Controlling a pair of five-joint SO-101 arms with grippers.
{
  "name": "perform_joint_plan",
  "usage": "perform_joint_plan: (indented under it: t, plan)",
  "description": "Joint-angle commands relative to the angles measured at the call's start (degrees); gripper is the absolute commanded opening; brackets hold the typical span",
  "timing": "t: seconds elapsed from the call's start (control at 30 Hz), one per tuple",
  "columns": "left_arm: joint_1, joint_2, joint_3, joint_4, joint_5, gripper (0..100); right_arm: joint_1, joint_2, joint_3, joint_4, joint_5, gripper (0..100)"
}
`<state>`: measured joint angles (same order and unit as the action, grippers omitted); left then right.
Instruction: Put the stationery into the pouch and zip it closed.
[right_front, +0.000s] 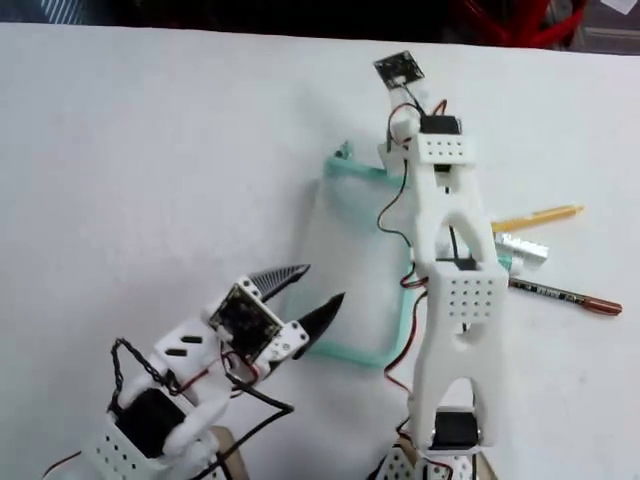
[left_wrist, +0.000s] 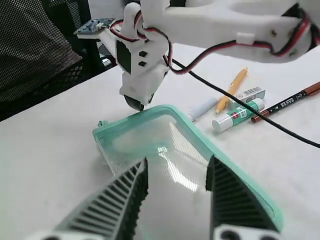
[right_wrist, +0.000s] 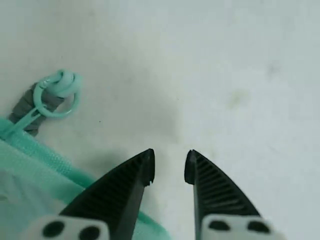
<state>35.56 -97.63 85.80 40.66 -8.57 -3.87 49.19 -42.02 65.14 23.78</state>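
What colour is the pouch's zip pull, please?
The zip pull is mint green, clearest in the right wrist view.

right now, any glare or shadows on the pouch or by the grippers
Left wrist view: bright glare streaks on the clear face of the pouch. Right wrist view: a soft shadow on the table by the right gripper. High view: table evenly lit.

Pouch (right_front: 350, 260) edge behind right arm (right_front: 455, 300)

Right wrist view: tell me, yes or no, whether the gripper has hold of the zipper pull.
No: the right gripper is open and empty, and the zipper pull lies on the table apart from it.
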Motion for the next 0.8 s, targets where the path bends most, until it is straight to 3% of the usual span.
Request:
perform_joint_plan:
  t: [0.0, 0.1, 0.3, 0.77]
  plan:
    - [-0.31, 0.04, -0.35, -1.14, -1.05, 20, 0.31, -0.84, -10.2, 8.4, 1.49, 18.9]
    - [-0.4, 0.04, -0.35, -1.05, -0.79, 20, -1.71, -0.57, -19.78, 17.63, 7.47, 32.0]
    - [-0.4, 0.04, -0.35, -0.88, -0.88, 18, -8.92, -0.4, -26.99, 33.89, 30.07, 32.6]
    - [-0.4, -0.04, -0.44, -1.14, -1.23, 17, -7.96, 6.46, -13.63, 33.01, 51.69, 32.6]
